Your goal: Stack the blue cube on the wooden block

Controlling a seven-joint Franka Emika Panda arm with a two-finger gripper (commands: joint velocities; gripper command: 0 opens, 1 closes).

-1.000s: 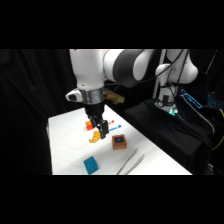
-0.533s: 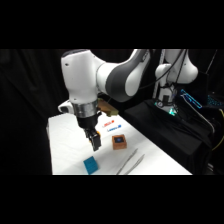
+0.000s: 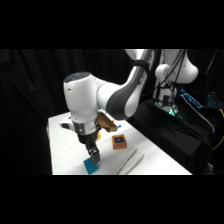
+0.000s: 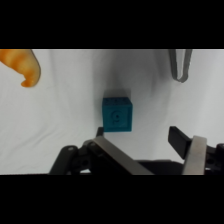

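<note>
Gripper [image 3: 93,155] hung right over the blue cube [image 4: 117,114] on the table [image 3: 65,145], fingers spread and empty — its body half hid the cube side-on — wooden block [image 3: 119,142] sat apart, beside the tongs [image 3: 131,163]

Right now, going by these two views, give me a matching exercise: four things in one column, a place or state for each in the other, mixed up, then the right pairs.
Things:
1. blue cube
2. wooden block
3. tongs
4. gripper

Places or states:
A. bare top with a dark square mark
B. open, above the cube
C. on the table, just ahead of the fingers in the wrist view
D. metal, lying near the table's front edge

Pairs: 1-C, 2-A, 3-D, 4-B
</note>
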